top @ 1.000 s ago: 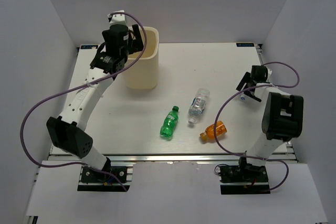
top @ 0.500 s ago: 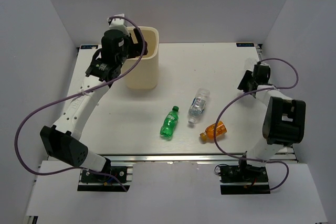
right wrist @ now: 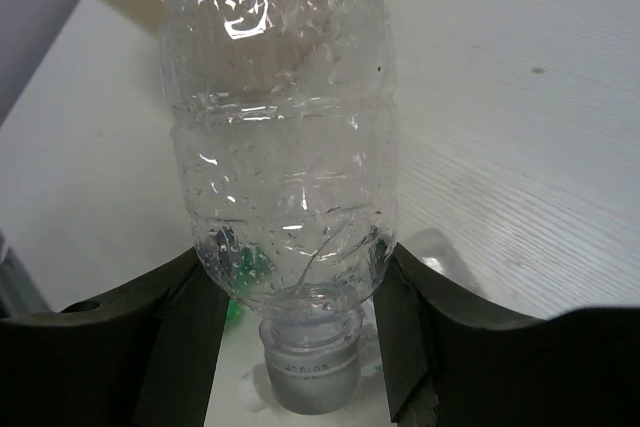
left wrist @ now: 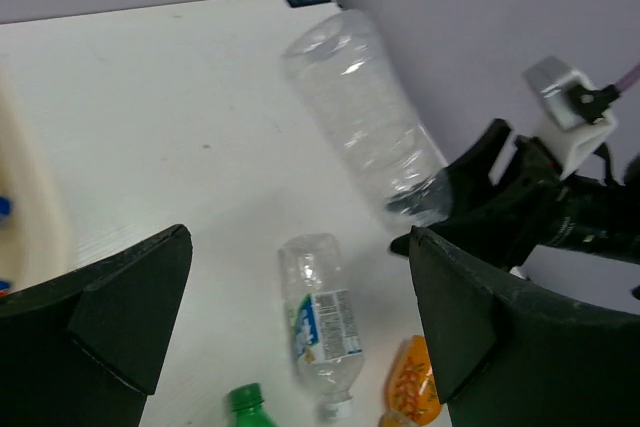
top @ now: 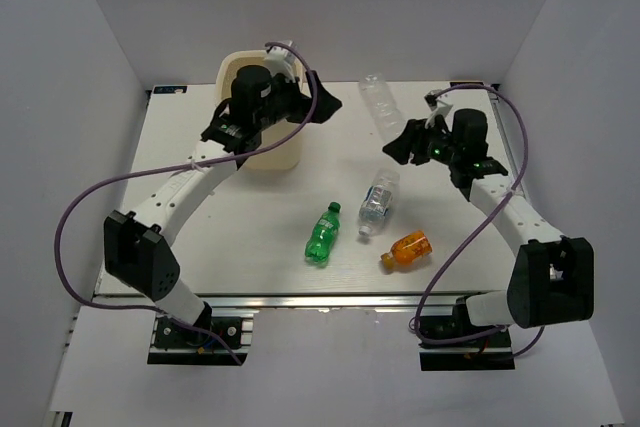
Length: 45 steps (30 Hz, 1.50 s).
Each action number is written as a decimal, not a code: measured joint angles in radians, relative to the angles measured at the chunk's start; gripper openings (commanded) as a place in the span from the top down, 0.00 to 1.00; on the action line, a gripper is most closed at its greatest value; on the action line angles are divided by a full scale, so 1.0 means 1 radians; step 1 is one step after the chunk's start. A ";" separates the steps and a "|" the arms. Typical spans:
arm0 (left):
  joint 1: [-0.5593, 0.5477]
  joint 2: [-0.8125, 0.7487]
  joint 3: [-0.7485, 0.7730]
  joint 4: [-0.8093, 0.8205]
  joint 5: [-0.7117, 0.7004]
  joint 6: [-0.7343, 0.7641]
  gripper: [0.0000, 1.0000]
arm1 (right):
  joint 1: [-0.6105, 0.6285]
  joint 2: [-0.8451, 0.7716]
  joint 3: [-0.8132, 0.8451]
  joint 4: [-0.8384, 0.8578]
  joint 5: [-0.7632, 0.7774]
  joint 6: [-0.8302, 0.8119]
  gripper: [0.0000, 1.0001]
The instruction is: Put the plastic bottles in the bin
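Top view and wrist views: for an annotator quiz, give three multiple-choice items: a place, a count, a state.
1. The bin stands at the table's: A far left; B near right; C centre.
2. Bottles lying on the table: A two; B three; C five.
3. The right fingers are: A open; B shut on the ribbed clear bottle; C shut, empty.
Answers: A: it stands far left. B: green bottle, labelled clear bottle, orange bottle. B: they clamp its neck, off the table.
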 measured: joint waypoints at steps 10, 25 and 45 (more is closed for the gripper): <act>-0.072 0.100 0.000 0.125 0.035 -0.091 0.02 | 0.169 -0.032 0.001 0.060 -0.154 0.082 0.92; -0.085 0.103 0.002 0.240 0.077 -0.183 0.72 | 0.185 -0.052 -0.001 0.111 -0.202 0.138 0.65; 0.093 0.027 0.128 0.016 -0.329 -0.036 0.86 | 0.195 -0.166 -0.034 0.010 -0.019 0.074 0.11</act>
